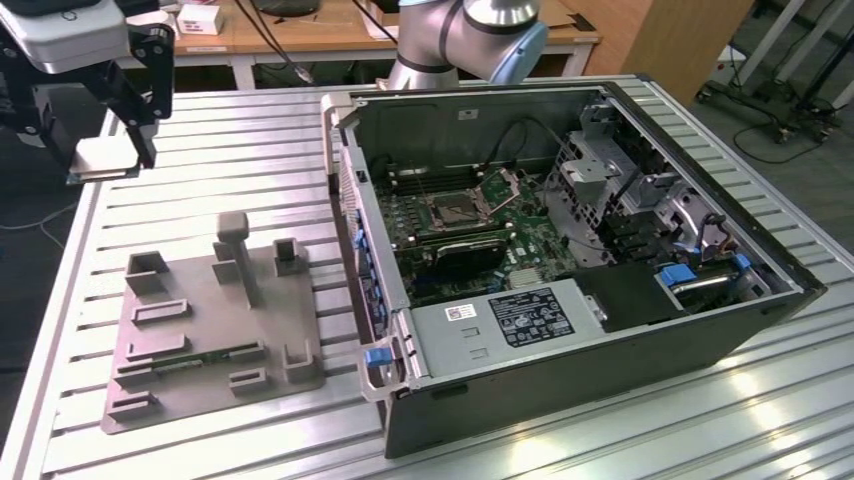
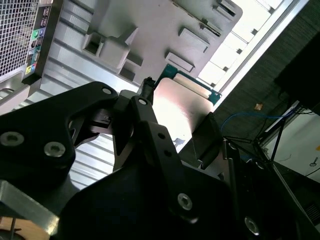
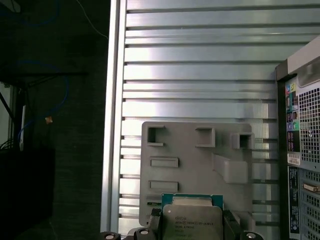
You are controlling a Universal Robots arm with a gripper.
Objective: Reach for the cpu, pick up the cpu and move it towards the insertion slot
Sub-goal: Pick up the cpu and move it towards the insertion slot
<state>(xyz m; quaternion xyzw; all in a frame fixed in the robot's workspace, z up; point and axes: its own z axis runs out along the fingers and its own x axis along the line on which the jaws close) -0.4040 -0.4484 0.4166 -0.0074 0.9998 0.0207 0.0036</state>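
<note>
Gripper (image 3: 192, 223) jaws pinch the cpu (image 1: 102, 162) by its edges, apparently level, at ten o'clock in the exterior view, beyond the tray (image 1: 200, 330). Holding it flat and clearing the case wall (image 1: 350, 215) matters; the insertion slot (image 1: 449, 208) lies near the middle of that view.

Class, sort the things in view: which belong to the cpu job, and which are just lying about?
Job: cpu, held in the gripper; insertion slot inside the computer case.
Lying about: grey tray, green memory stick on it.
</note>
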